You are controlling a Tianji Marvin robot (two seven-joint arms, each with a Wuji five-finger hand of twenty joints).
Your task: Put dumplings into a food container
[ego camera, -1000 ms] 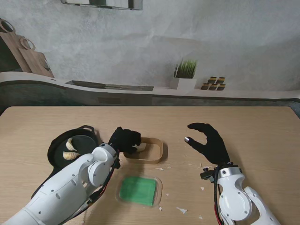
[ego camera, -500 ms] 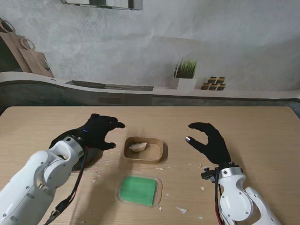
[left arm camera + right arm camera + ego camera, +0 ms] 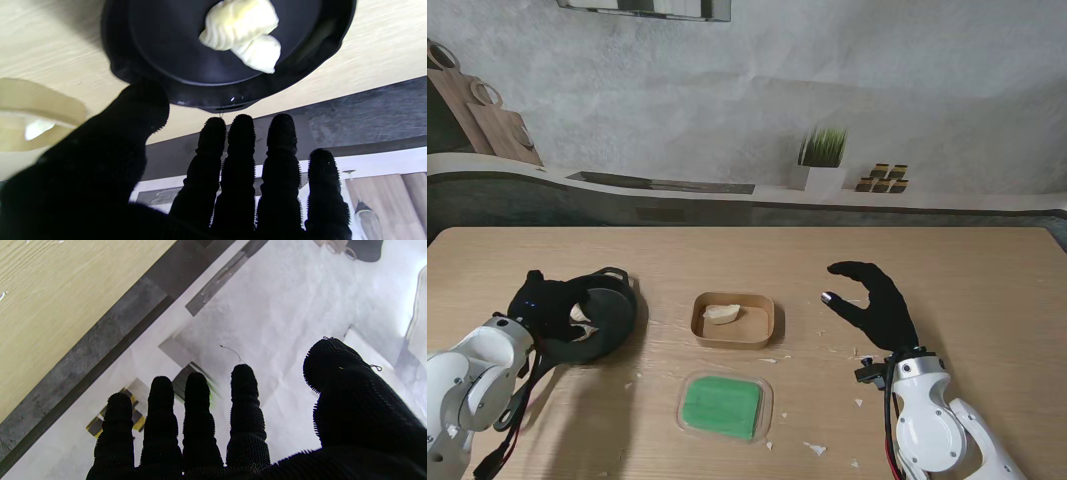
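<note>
The left hand (image 3: 552,305) hovers over the near-left part of the black pan (image 3: 612,318), fingers spread and holding nothing; in its wrist view the four fingers (image 3: 242,166) stand straight and apart, the thumb off to one side, with the pan's rim (image 3: 217,100) just past the fingertips. Two pale dumplings (image 3: 245,33) lie touching each other inside the pan; from the stand only parts of both show beside the hand. To the right of the pan, apart from it, the brown container (image 3: 733,320) sits on the table (image 3: 987,270) with one dumpling (image 3: 721,314) in it, toward its left side. Nearer to me than the container lies a clear lid (image 3: 724,405) with something green under or in it; I cannot tell which. White crumbs (image 3: 815,449) are scattered on the wood between the lid and the right arm. The right hand (image 3: 879,305) is raised well to the right of the container, open and empty, thumb pointing left and held apart from the fingers; its wrist view shows the fingers (image 3: 200,413) loosely extended toward the wall beyond the table edge.
</note>
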